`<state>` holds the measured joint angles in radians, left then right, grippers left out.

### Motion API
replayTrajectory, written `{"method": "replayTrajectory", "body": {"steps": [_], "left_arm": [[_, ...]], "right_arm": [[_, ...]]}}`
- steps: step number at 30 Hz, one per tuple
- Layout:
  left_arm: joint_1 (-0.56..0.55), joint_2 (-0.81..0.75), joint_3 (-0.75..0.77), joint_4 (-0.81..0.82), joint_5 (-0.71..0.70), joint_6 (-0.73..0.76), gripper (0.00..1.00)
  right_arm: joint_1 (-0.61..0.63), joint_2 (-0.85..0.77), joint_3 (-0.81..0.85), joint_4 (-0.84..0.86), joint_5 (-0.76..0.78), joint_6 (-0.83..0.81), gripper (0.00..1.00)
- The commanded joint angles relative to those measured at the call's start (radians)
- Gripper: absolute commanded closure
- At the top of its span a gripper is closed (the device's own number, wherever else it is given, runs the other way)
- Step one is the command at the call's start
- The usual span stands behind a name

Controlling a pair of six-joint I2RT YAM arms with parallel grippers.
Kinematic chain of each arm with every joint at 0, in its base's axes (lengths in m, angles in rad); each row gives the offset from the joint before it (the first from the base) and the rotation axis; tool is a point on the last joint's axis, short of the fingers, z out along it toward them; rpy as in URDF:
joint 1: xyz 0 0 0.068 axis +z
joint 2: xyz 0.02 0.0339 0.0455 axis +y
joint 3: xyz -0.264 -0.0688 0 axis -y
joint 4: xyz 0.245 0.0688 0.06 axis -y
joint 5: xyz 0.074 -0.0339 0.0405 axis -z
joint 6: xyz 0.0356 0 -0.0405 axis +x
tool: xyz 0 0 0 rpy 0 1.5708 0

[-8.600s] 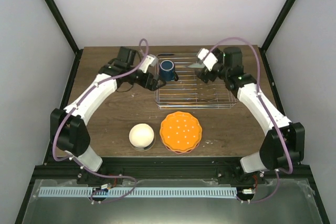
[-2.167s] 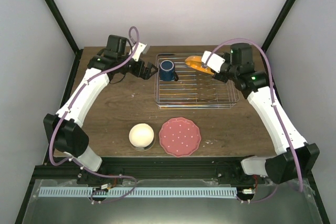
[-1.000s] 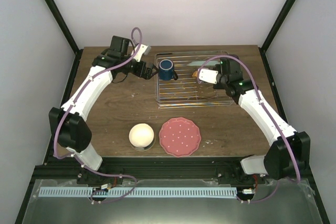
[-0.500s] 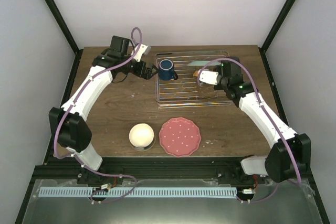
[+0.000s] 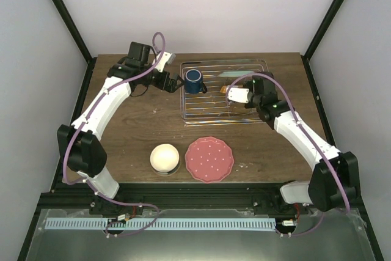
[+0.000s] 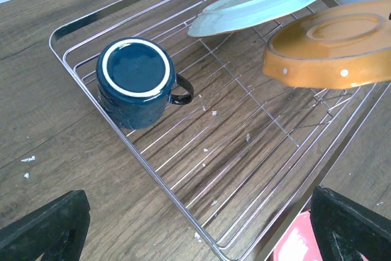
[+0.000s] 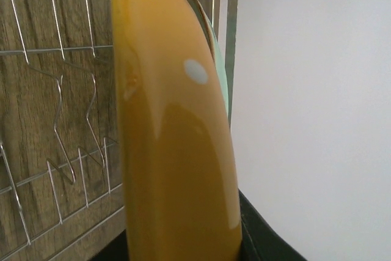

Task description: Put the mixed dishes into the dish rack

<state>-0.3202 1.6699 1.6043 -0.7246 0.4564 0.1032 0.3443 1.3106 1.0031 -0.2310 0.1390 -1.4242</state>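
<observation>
1. While upright, parked front-left on the bench (image 5: pixel 134 126): cream-white bowl (image 5: pixel 164 158).
2. Spread wide, gripping nothing, just outside the dish rack's (image 5: pixel 211 105) left side: left hand (image 5: pixel 177 82).
3. Inverted in the rack's left rear corner: dark blue mug (image 5: pixel 194 81).
4. Flat on the bench beside the bowl: scalloped pink-red plate (image 5: pixel 209 159).
5. Leaning in the rear prongs: mint-green plate (image 6: pixel 256 5); clamped on orange plate (image 6: pixel 330 53) just beside it: right hand (image 5: pixel 231 91).

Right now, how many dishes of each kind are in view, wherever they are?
Plates: 3 (mint-green plate, orange plate, pink-red plate)
Mugs: 1 (dark blue mug)
Bowls: 1 (cream-white bowl)
Total: 5
</observation>
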Motion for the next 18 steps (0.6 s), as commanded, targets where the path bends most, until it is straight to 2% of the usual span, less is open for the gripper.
{"method": "replayTrajectory", "body": {"steps": [1, 13, 15, 18], "left_arm": [[0.007, 0.005, -0.012, 0.025, 0.009, -0.011, 0.00], [0.010, 0.005, -0.024, 0.030, 0.014, -0.006, 0.00], [0.011, 0.005, -0.023, 0.029, 0.016, -0.004, 0.00], [0.012, 0.005, -0.028, 0.027, 0.026, -0.005, 0.00]], "right_arm": [[0.030, 0.003, 0.007, 0.135, -0.024, -0.013, 0.99], [0.033, 0.074, -0.028, 0.187, 0.012, -0.010, 0.97], [0.033, 0.086, -0.021, 0.186, 0.020, -0.002, 0.94], [0.033, 0.097, -0.017, 0.183, 0.028, 0.010, 0.84]]}}
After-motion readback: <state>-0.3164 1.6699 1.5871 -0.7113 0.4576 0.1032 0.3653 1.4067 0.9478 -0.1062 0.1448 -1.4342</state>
